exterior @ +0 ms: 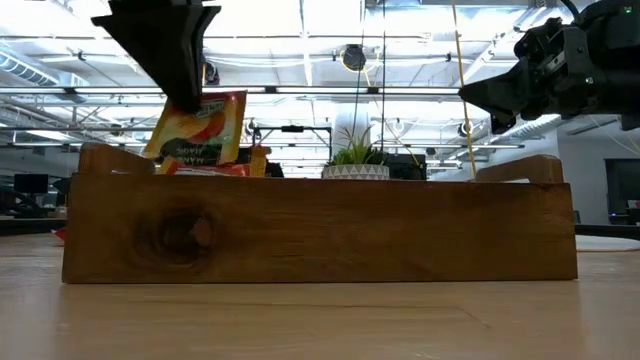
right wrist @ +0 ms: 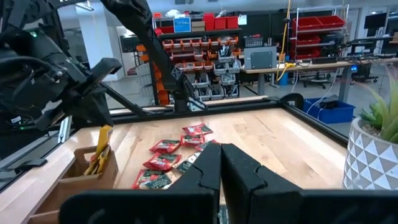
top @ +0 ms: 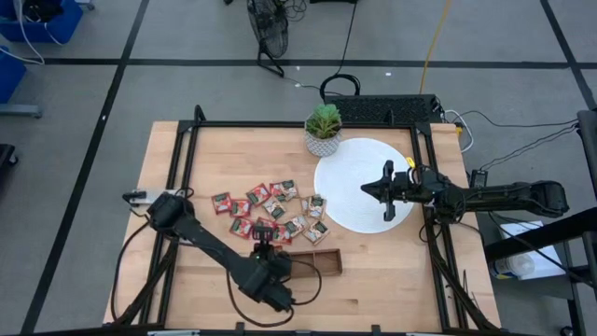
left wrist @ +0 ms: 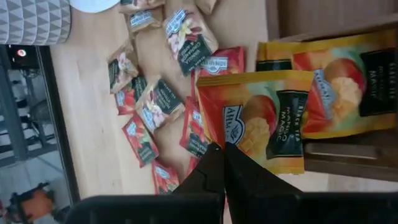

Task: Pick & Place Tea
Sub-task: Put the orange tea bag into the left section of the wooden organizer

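While hanging over wooden tray (exterior: 320,228), left gripper (left wrist: 224,163) is pinching mango tea sachet (left wrist: 258,118) by edge: light, limp, slippery foil. Right gripper (top: 386,192) is waiting closed, empty, beyond tray.

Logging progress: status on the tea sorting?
Left pincer shut on orange-yellow sachet over wooden tray. Right pincer shut, empty, above white disc. Nothing in the way.
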Action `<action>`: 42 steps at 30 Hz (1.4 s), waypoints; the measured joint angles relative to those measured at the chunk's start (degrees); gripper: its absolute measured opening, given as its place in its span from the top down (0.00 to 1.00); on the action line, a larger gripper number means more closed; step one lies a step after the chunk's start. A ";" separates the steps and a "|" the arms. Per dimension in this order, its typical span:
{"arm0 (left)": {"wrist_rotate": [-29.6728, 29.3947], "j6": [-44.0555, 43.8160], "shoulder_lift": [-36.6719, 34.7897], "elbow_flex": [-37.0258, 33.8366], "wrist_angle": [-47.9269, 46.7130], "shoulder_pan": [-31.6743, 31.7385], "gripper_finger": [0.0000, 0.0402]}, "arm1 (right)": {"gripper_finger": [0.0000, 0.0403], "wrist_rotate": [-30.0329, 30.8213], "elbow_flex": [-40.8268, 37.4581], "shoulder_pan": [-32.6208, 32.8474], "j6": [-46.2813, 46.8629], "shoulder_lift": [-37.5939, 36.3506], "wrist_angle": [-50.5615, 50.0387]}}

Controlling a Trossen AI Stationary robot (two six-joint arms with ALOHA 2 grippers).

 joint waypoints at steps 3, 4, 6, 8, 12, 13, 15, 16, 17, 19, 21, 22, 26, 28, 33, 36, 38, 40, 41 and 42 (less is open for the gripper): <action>-2.24 -0.54 -0.21 1.43 -0.82 -0.44 1.00 | 1.00 0.00 0.00 0.01 0.76 0.01 -0.44; -2.37 -0.36 -0.33 2.14 -0.82 -0.76 1.00 | 1.00 0.00 0.00 0.02 0.90 0.03 -0.41; -2.52 -0.36 -0.39 3.70 -0.58 -1.03 1.00 | 1.00 0.00 0.02 0.00 0.98 0.03 -0.41; -2.12 -0.86 -0.40 5.61 -0.67 -1.30 1.00 | 1.00 -0.01 0.02 0.01 1.03 0.03 -0.39; 0.20 -5.00 -0.47 9.28 -0.37 -2.13 1.00 | 1.00 -0.01 0.00 0.00 0.94 0.03 -0.38; 1.25 -5.90 -0.47 9.52 0.00 -2.19 1.00 | 1.00 -0.02 0.00 0.02 0.92 0.01 -0.33; 3.18 -6.39 -0.28 9.31 1.13 -2.24 1.00 | 1.00 0.00 0.01 0.01 0.88 0.01 -0.30; 3.55 -6.34 0.23 9.29 1.21 -2.08 1.00 | 1.00 0.00 0.00 0.00 0.87 0.01 -0.31; 3.70 -6.17 0.80 9.29 1.04 -1.89 1.00 | 1.00 0.00 0.00 0.01 0.86 0.01 -0.29; 3.73 -5.40 2.27 9.20 0.48 -1.47 1.00 | 1.00 0.00 0.00 0.01 0.60 0.01 -0.23; 3.98 -4.88 3.42 9.18 0.15 -1.01 1.00 | 1.00 -0.01 0.00 0.01 0.29 0.01 -0.17; 4.53 -4.86 3.76 9.18 -0.23 -0.79 1.00 | 1.00 0.00 0.00 0.02 0.11 -0.01 -0.15; 6.00 -4.44 4.74 9.16 -0.76 -0.44 1.00 | 1.00 0.00 0.01 0.01 -0.02 -0.01 -0.13; 6.19 -3.89 4.80 9.13 -0.48 -0.44 1.00 | 1.00 0.00 0.00 0.01 -0.02 -0.01 -0.15; 6.22 -3.53 4.80 9.13 -0.16 -0.44 1.00 | 1.00 0.00 0.00 0.02 -0.02 -0.01 -0.15; 6.22 -3.49 4.80 9.13 0.11 -0.41 1.00 | 1.00 0.00 0.01 0.01 -0.02 -0.01 -0.01; 6.26 -2.89 4.79 8.45 1.69 -0.29 1.00 | 1.00 -0.01 0.02 0.01 -0.02 -0.01 0.05; 6.98 -2.00 4.78 7.47 3.19 -0.20 1.00 | 1.00 -0.02 0.00 0.02 -0.02 0.01 0.05; 7.72 -1.52 4.78 6.88 3.81 -0.14 1.00 | 1.00 -0.01 0.00 0.00 -0.02 0.00 0.05; 8.38 -1.15 4.78 6.20 4.44 0.02 1.00 | 1.00 -0.01 0.00 0.01 -0.02 -0.01 0.05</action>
